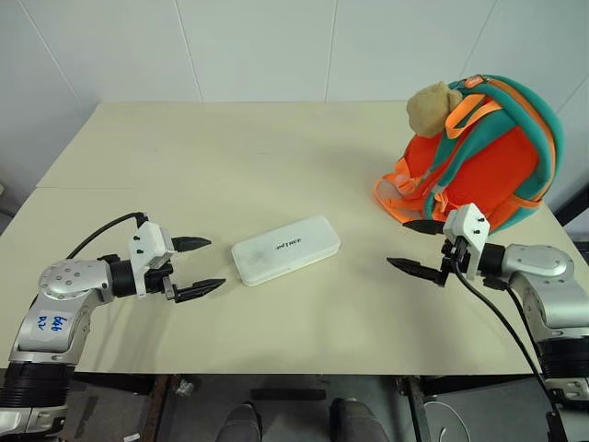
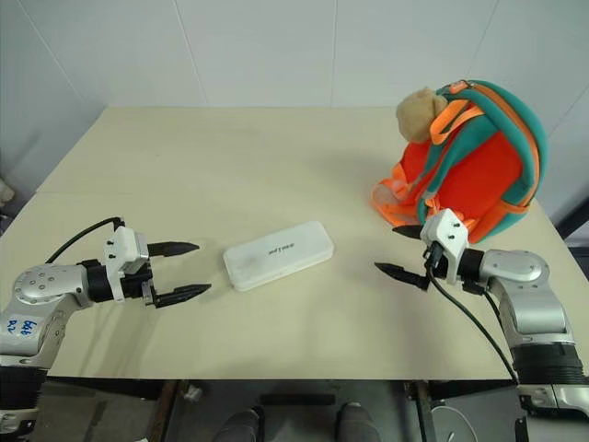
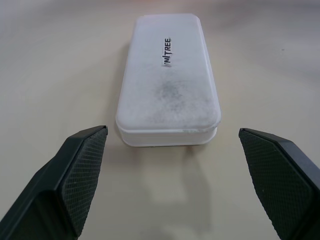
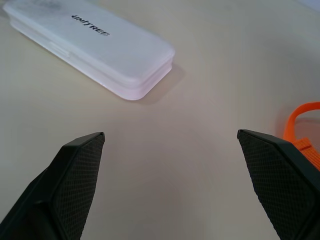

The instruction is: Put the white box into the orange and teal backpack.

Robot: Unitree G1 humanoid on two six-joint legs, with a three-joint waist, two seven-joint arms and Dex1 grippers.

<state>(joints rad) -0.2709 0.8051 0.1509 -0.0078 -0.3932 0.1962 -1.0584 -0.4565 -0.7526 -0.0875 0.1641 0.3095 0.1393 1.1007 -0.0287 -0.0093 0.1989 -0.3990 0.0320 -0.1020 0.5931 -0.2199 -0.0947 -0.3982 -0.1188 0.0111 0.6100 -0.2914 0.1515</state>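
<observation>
The white box [image 1: 285, 250] lies flat in the middle of the table, a long case with dark lettering on its lid [image 3: 169, 82]. My left gripper [image 1: 201, 266] stands open just left of the box, fingers aimed at its near end, a small gap from it. My right gripper [image 1: 416, 247] is open to the right of the box, farther off, with nothing between its fingers. The orange and teal backpack [image 1: 486, 158] stands at the table's far right, behind the right gripper, with a tan plush toy [image 1: 431, 107] on top. An orange strap [image 4: 302, 131] shows in the right wrist view.
The beige table [image 1: 230, 157] stretches wide behind the box, up to a white wall. Orange webbing straps [image 1: 398, 195] trail from the backpack onto the table, close to my right gripper. The table's front edge runs just below both arms.
</observation>
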